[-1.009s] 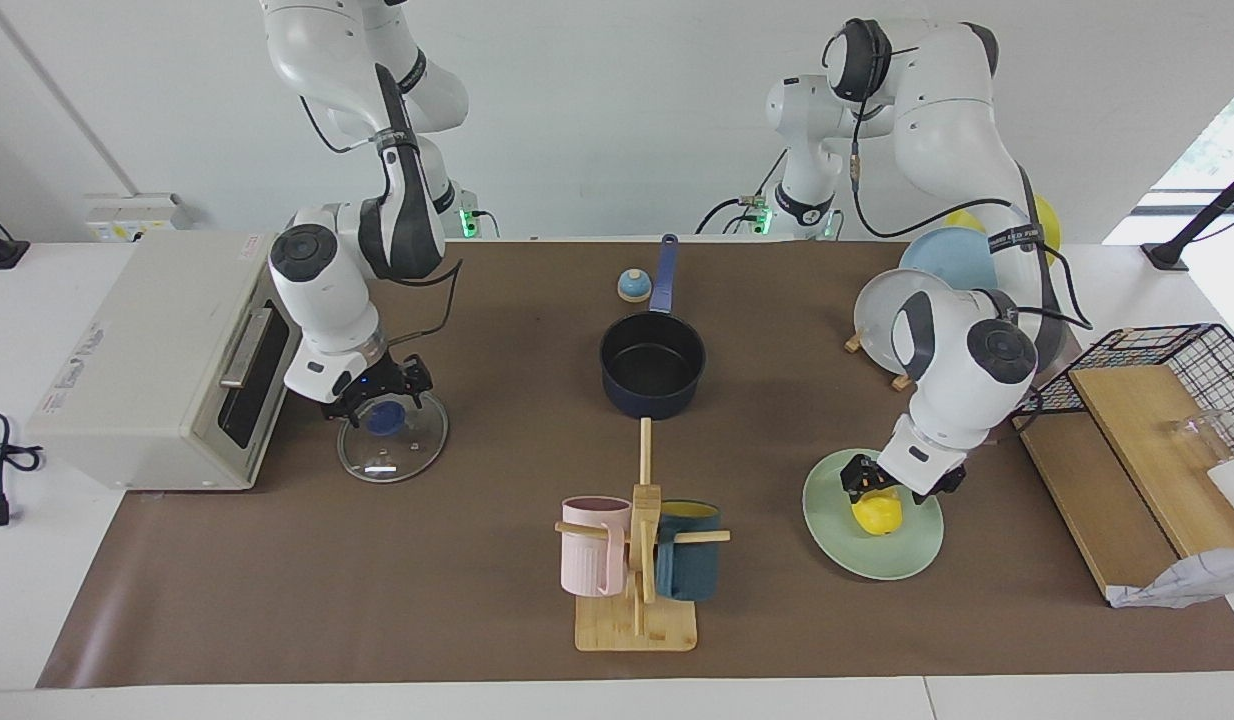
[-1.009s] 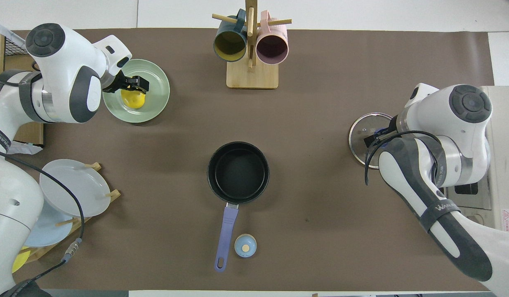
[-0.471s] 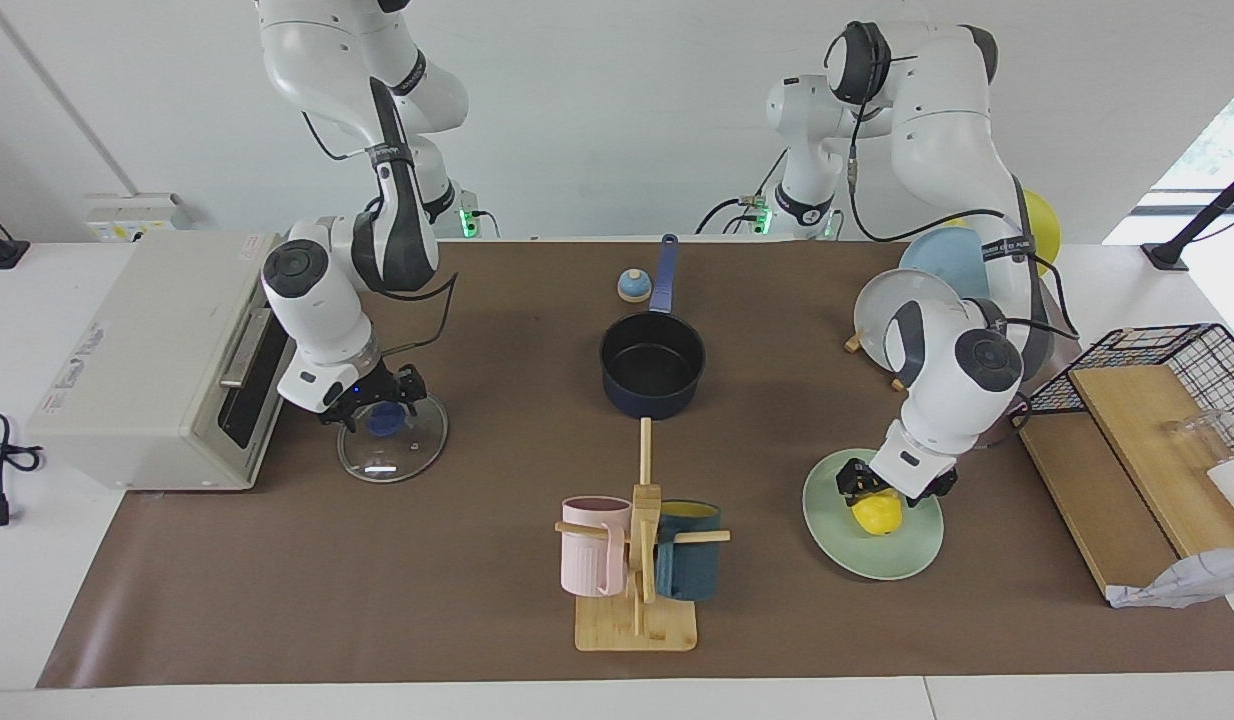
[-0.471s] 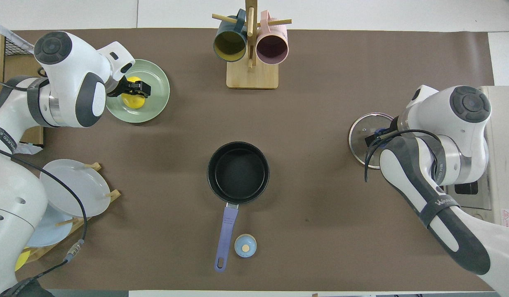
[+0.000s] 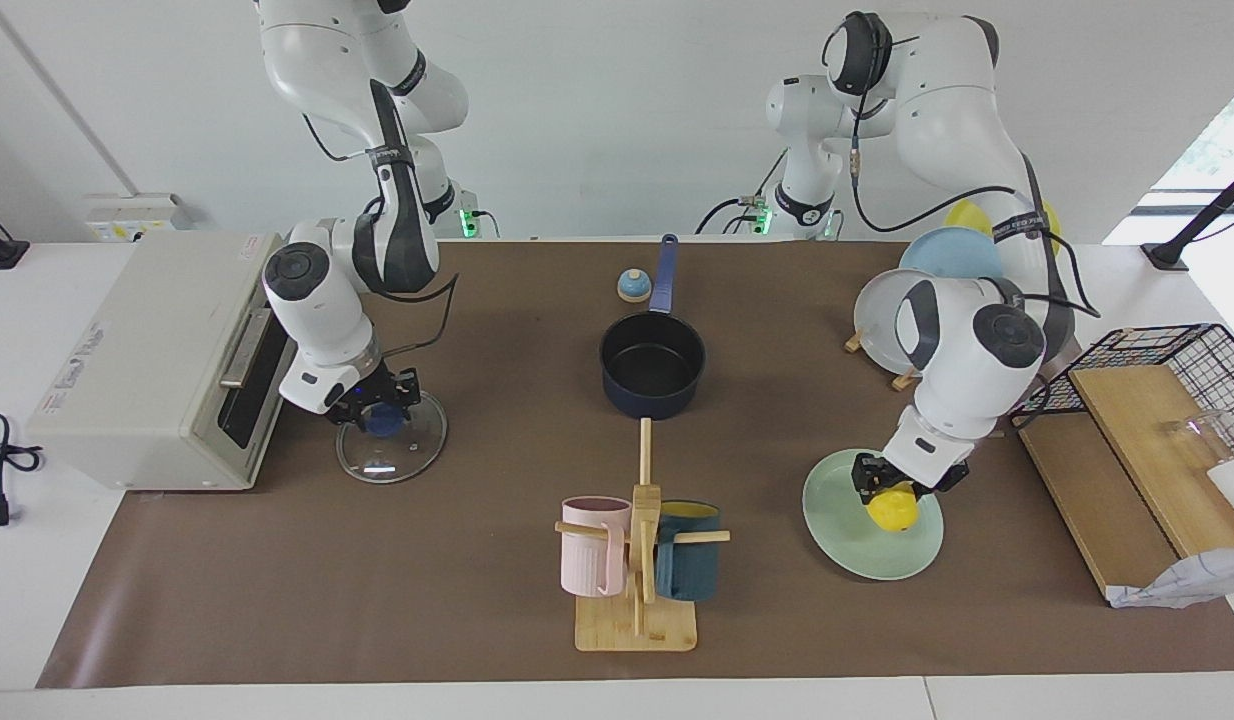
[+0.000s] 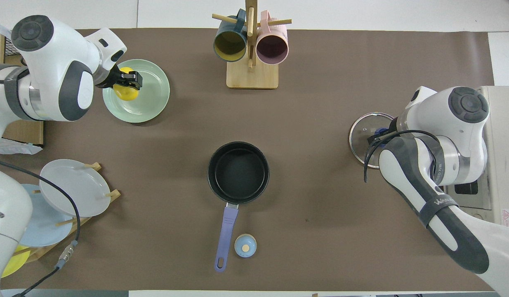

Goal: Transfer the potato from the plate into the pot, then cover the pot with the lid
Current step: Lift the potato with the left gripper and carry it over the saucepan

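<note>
Potato: the small bright yellow lumpy potato (image 5: 893, 510) (image 6: 125, 92) is clamped between the left gripper's fingers, over the plate's edge toward the left arm's end of the table.
Plate: the round pale mint-green flat plate (image 5: 857, 540) (image 6: 151, 103) lies on the brown table mat (image 5: 377, 580), far from the robots.
Left gripper: the left gripper (image 5: 892, 486) (image 6: 128, 81) is closed on the potato, above the plate.
Pot: the small dark navy saucepan (image 5: 653, 368) (image 6: 238, 172) with a long blue handle stands mid-table, empty, nearer to the robots than the plate.
Lid: the round clear glass lid (image 5: 391, 448) (image 6: 361, 138) with a blue knob lies flat in front of the white toaster oven (image 5: 147, 360).
Right gripper: the right gripper (image 5: 375, 408) (image 6: 376, 136) sits at the lid's knob; whether its fingers grip it I cannot tell.
Surroundings: a wooden mug stand (image 5: 637, 580) holds a pink and a teal mug, farther from the robots than the pot.
</note>
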Robot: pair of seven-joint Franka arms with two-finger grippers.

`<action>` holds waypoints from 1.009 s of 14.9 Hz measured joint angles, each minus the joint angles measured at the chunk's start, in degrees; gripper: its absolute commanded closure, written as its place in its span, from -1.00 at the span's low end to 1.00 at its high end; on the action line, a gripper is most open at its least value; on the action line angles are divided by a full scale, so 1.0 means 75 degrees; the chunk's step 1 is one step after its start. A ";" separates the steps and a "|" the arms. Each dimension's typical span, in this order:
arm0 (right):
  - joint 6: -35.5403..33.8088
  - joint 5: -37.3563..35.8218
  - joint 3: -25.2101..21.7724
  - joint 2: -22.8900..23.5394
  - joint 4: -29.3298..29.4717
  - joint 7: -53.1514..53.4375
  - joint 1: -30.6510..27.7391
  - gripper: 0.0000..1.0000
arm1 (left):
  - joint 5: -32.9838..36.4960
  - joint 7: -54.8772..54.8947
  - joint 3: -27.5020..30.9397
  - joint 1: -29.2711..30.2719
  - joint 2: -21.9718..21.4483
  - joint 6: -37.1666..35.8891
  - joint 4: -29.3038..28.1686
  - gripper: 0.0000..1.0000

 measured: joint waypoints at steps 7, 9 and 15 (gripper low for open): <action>-0.1431 0.0011 0.0019 -0.0002 0.0988 0.0325 0.0501 1.00 | -0.0454 -0.1834 -0.0054 -0.1439 -0.2424 -0.2380 -0.0529 1.00; -0.1773 0.0010 0.0027 -0.0002 0.1272 0.0528 0.0751 1.00 | -0.0485 -0.2444 -0.0065 -0.1971 -0.2816 -0.2060 -0.1300 1.00; -0.2100 0.0007 0.0037 0.0001 0.1573 0.0557 0.0915 1.00 | -0.0490 -0.3874 -0.0087 -0.3489 -0.3169 0.0638 -0.3796 1.00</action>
